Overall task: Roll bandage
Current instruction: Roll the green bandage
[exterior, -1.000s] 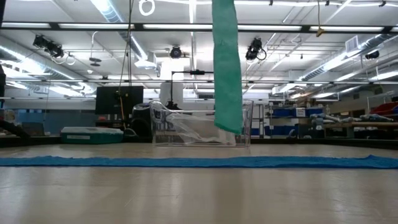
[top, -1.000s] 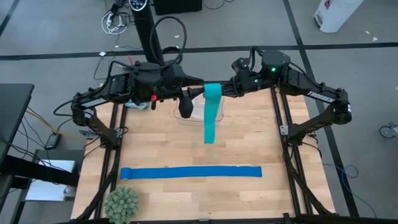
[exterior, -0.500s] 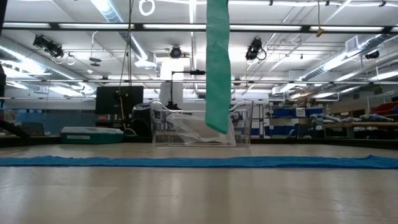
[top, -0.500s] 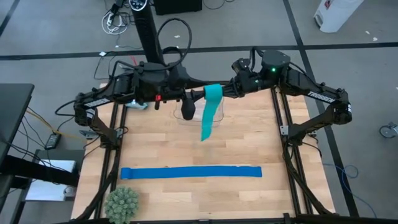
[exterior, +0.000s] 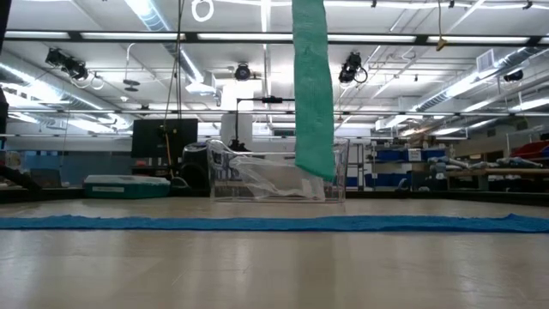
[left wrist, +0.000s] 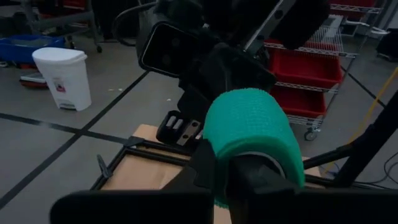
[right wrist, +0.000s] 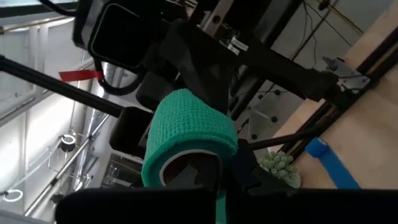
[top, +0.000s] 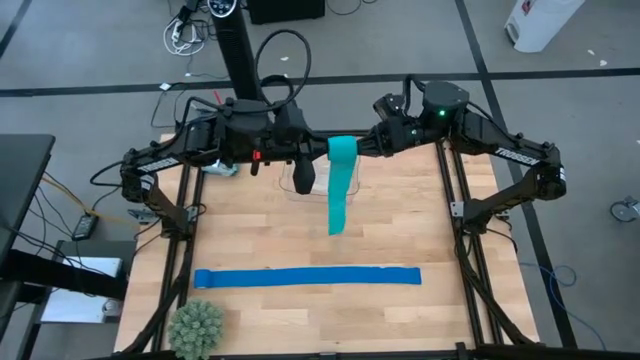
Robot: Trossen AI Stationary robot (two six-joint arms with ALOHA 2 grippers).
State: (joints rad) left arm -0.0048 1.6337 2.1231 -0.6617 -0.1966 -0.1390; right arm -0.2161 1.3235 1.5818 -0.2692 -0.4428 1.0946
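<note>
A: High above the far edge of the table (top: 300, 310), the bandage (top: 341, 185) is seen held between both arms, its upper end wound into a small roll and its tail left hanging free over a clear box (exterior: 274, 176).

B: What has been changed?

A: The left gripper (top: 308, 152) had been kept wide a second ago; its fingers are now drawn in against the roll. The tail, swung leftward half a second back, is hung straight again. It is judged that the roll is being passed between grippers so another turn can be wound on.

B: And the right gripper (top: 362, 148)?

A: It is shown clamped on the roll's core.

B: What cannot be made out?

A: The grippers are cut off in the low view. The blue strip (top: 306, 277) and spiky ball (top: 196, 325) are left untouched.
</note>
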